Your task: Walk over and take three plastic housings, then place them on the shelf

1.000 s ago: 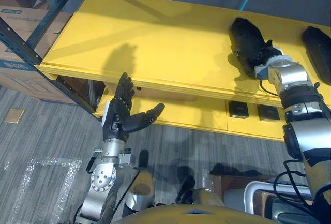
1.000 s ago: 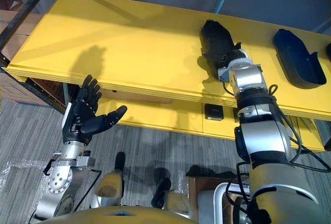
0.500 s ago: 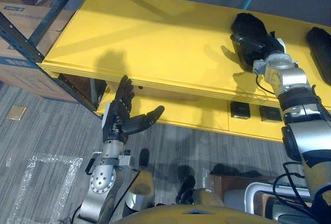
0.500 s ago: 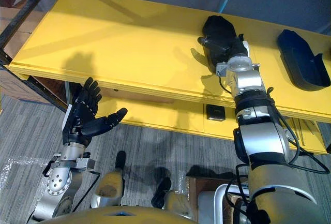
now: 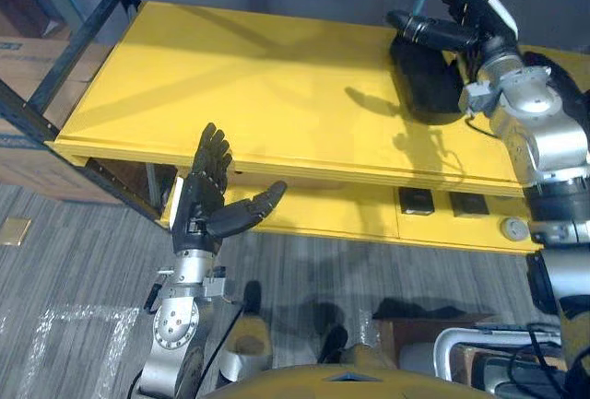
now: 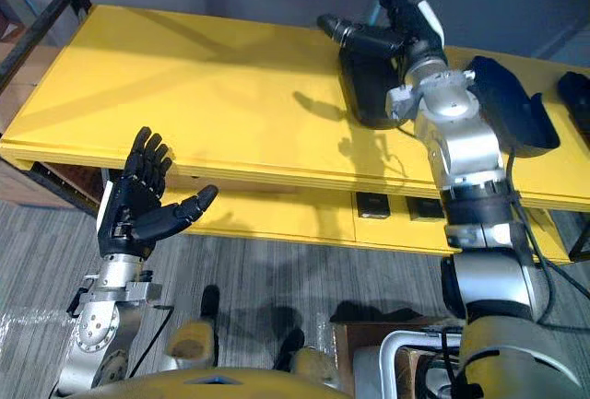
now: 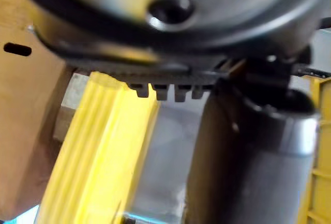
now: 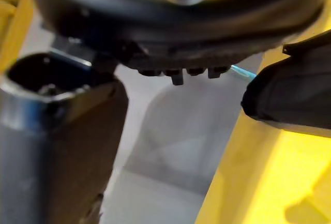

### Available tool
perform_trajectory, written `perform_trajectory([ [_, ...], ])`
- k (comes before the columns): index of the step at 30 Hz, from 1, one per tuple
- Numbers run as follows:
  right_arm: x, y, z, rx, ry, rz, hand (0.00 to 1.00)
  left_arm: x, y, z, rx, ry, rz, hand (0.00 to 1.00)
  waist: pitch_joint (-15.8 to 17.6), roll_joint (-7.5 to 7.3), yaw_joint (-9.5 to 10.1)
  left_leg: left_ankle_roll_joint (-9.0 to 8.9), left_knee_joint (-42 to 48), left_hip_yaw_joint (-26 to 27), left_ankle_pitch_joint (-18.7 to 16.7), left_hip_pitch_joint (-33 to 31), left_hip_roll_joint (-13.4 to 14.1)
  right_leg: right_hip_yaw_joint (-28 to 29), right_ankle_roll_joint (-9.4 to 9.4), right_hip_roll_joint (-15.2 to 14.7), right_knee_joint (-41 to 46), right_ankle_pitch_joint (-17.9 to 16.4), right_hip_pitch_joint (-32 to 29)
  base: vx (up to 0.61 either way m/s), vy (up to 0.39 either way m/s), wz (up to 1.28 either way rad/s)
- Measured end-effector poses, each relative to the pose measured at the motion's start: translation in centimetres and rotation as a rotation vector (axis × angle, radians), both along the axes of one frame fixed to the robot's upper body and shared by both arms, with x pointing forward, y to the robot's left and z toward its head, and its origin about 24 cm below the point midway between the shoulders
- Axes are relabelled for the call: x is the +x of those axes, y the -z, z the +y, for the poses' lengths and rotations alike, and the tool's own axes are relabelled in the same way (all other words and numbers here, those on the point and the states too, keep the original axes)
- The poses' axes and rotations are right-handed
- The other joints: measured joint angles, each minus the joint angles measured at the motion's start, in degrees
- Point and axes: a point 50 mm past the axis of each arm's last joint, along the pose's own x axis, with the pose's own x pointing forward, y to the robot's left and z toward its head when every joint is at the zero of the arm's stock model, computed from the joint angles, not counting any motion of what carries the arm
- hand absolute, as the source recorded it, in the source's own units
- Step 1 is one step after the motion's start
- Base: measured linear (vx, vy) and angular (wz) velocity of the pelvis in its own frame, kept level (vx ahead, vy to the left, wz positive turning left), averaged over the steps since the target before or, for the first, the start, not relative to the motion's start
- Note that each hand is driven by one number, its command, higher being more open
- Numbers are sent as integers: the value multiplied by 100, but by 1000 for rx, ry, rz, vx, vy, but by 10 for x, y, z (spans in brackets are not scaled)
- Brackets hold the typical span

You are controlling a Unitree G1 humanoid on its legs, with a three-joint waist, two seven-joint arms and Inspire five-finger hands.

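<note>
A black plastic housing [image 5: 424, 84] lies on the yellow shelf top [image 5: 240, 76], towards its right end. My right hand [image 5: 468, 30] hovers just above and behind it, open, with fingers straight and nothing in it. To the right lies a second black housing [image 6: 513, 109], and a third [image 6: 577, 95] sits at the far right edge. In the right wrist view a black housing [image 8: 289, 100] rests on the yellow shelf [image 8: 248, 193]. My left hand [image 5: 199, 210] is held up open and empty in front of the shelf's front edge [image 7: 98, 146].
A dark rack upright [image 5: 88, 30] and cardboard boxes [image 5: 23, 155] stand at the left. Below the top sits a lower yellow shelf with small black squares [image 5: 413, 200] in it. Grey carpet [image 5: 83, 279] lies in front.
My right hand has let go of the black housing, opened its fingers and lifted up and back off it. The housing stays on the shelf. The camera has shifted.
</note>
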Motion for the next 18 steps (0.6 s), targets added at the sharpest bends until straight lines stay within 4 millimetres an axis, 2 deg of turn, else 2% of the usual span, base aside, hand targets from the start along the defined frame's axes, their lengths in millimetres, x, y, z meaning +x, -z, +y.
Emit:
perform_trajectory([
  [5, -17, 33, -14, 46, -14, 63, 100, -1, 0, 6, 14, -9, -6, 100, -134, 2, -164, 38, -16, 136, -68, 12, -43, 123, 53, -2, -146, 91, 8, 15, 1, -16],
  [10, -42, 49, -32, 73, -16, -9, 100, -1, -5, 10, 7, -26, -32, 100, -146, 8, -270, 50, -22, 215, -105, -12, -64, 189, 74, -5, -301, 201, -1, 15, 6, -9],
  [12, -63, 55, -37, 137, -16, -103, 100, -2, -10, 10, -2, -27, -60, 100, -224, 17, -307, 44, -24, 221, -115, -43, -68, 202, 84, 10, -386, 217, -31, 0, 0, 0],
  [13, -69, 57, -37, 157, -16, -128, 100, -2, -12, 11, -7, -30, -69, 100, -240, 19, -328, 41, -23, 233, -117, -41, -69, 213, 84, 10, -391, 216, -33, 41, -20, -8],
  [15, -93, 67, -34, 215, -9, -218, 100, -5, -20, 13, -55, -50, -127, 100, -353, 21, -404, 40, -23, 362, -166, -38, -66, 336, 95, 9, -415, 226, -101, 63, -17, -24],
  [18, -120, 85, -32, 271, 29, -257, 100, -7, -31, 16, -102, -72, -198, 100, -437, 4, -571, 28, -22, 545, -245, 29, -65, 527, 114, 3, -440, 241, -132, 62, -6, -34],
])
